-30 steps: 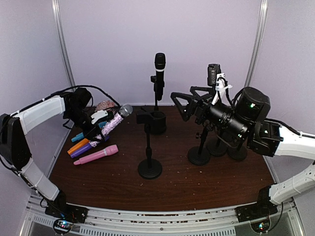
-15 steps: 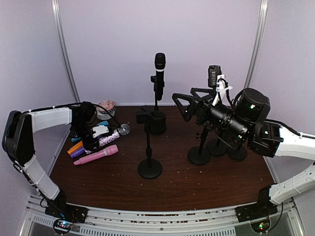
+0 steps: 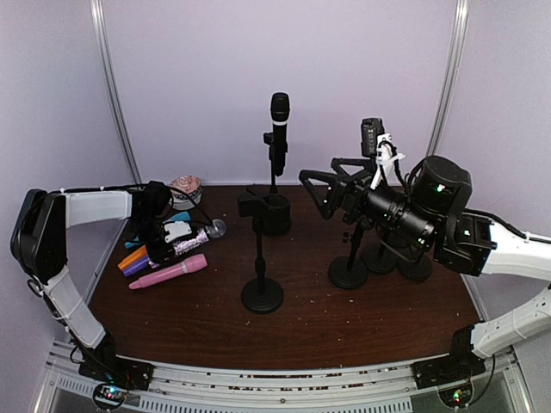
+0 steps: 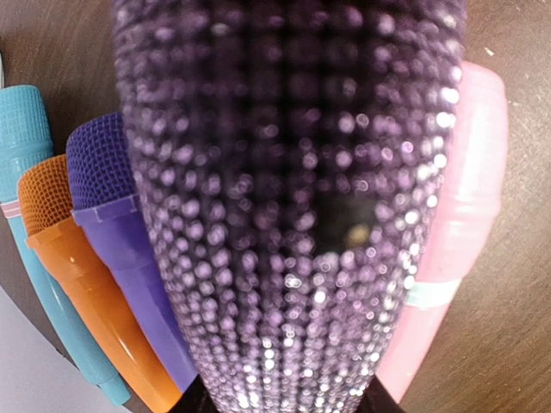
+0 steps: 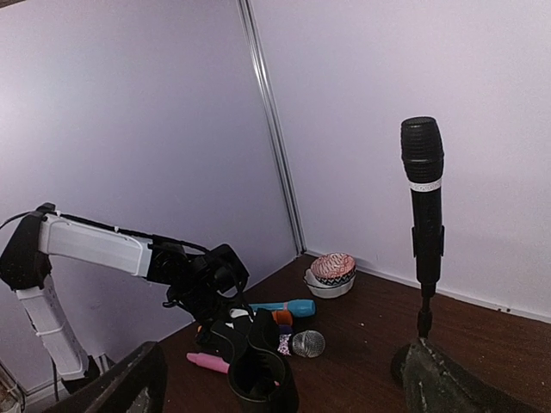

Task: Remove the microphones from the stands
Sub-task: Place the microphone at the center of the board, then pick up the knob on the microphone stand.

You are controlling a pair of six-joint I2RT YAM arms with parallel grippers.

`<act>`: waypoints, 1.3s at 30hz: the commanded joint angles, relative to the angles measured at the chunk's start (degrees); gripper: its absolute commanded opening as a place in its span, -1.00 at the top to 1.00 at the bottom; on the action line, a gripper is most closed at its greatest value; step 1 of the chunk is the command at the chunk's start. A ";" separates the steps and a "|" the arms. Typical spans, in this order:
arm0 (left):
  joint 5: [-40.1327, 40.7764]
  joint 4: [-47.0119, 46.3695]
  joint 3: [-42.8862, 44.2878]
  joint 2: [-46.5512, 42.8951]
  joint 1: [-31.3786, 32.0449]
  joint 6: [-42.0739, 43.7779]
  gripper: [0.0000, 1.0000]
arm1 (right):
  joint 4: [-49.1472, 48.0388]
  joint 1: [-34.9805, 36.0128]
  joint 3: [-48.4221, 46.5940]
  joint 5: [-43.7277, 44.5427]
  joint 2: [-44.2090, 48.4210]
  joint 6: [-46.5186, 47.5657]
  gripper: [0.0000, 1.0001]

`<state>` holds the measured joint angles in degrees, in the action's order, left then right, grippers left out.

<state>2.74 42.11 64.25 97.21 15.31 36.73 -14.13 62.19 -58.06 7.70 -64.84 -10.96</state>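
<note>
A black microphone [image 3: 280,120] stands upright in its stand [image 3: 274,185] at the back centre, also seen as the black microphone [image 5: 422,189] in the right wrist view. In front of it a second stand [image 3: 261,262] has an empty clip [image 3: 263,206]. My left gripper [image 3: 168,247] is shut on a glittery purple microphone [image 3: 194,242], which fills the left wrist view as the glittery microphone [image 4: 293,215] and is held low over the pile at the left. My right gripper [image 3: 331,182] hangs open and empty in the air, right of the black microphone and apart from it.
Pink [image 4: 465,215], purple [image 4: 112,232], orange [image 4: 69,249] and blue [image 4: 26,172] toy microphones lie side by side under the left gripper. A patterned bowl [image 3: 184,188] sits at the back left. Several stand bases [image 3: 349,273] crowd the right side under my right arm.
My left gripper has swung the glittery microphone down from a raised tilt to low over the pile at the left. The right gripper has barely shifted.
</note>
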 commanded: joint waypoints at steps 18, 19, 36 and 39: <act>-14.18 8.91 8.35 -8.88 3.22 -6.05 0.00 | 8.07 -0.24 -2.95 -5.15 -7.89 -1.49 -0.96; -15.37 9.46 9.06 -9.14 3.56 -6.44 -0.03 | 7.04 -0.24 -1.51 -4.74 -6.93 -1.89 -0.96; -16.76 11.79 17.19 -15.61 3.67 -9.98 -0.46 | -10.60 6.16 12.16 4.18 -20.30 -8.33 -0.65; -16.31 10.72 16.94 -18.75 2.24 -10.72 -0.73 | -14.79 6.63 11.21 7.25 -25.54 -7.78 -0.54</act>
<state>-15.11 54.13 79.48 83.00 19.18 27.33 -20.40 68.20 -46.13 10.02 -85.84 -18.28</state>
